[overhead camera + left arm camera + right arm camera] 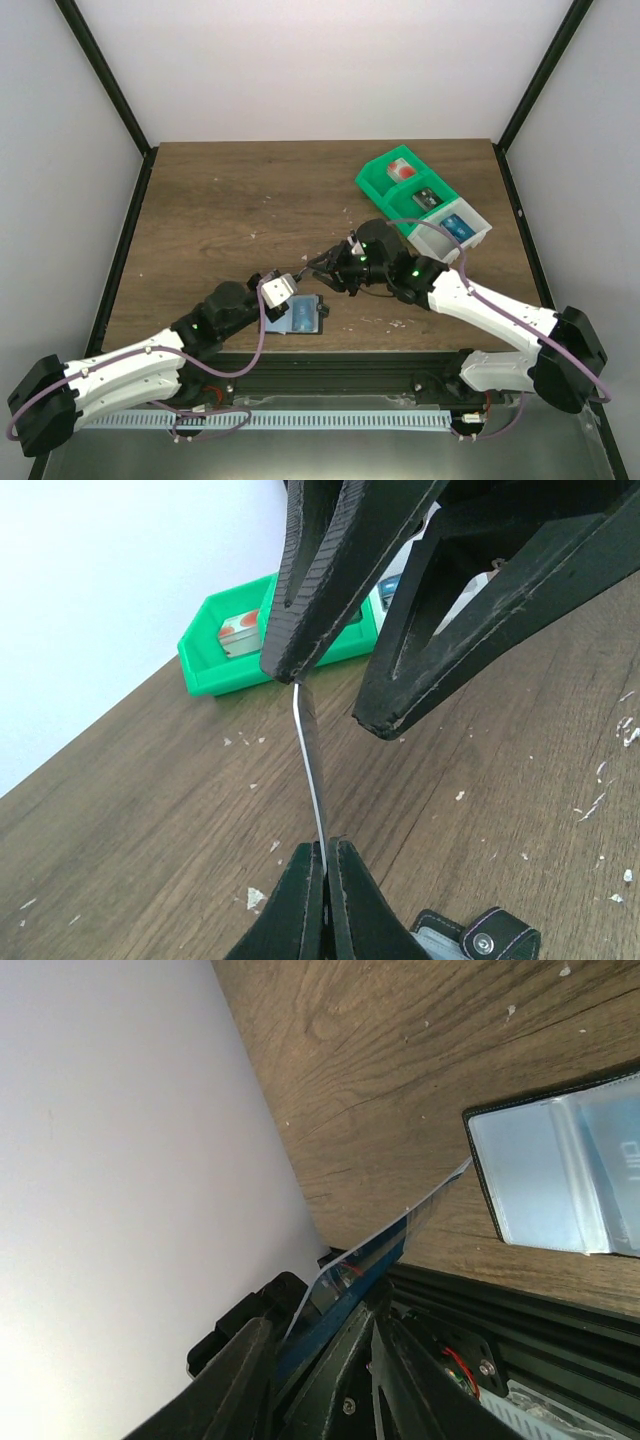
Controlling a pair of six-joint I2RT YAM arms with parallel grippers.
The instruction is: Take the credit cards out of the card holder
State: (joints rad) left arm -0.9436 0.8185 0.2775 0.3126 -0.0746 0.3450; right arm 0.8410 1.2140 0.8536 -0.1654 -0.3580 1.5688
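left claw [325, 852] pinched shut on the lower edge of one blue credit card [312, 770], held clear above the worktop [230, 200], seen edge-on, thin and slightly bowed. right claw [340, 698] parted, touching the card's top edge on one side, gripping nothing. looks like a hand-over mid-extraction; next calls for closing squarely on that flexing edge. card holder [560, 1175] lying open on the near worktop, just beside the left claw.

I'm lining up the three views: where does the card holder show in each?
Top external: card holder low centre, on the wooden table.
Left wrist: card holder at bottom right corner, cut off.
Right wrist: card holder at the right edge, open.
Shared landmark: the wooden table.
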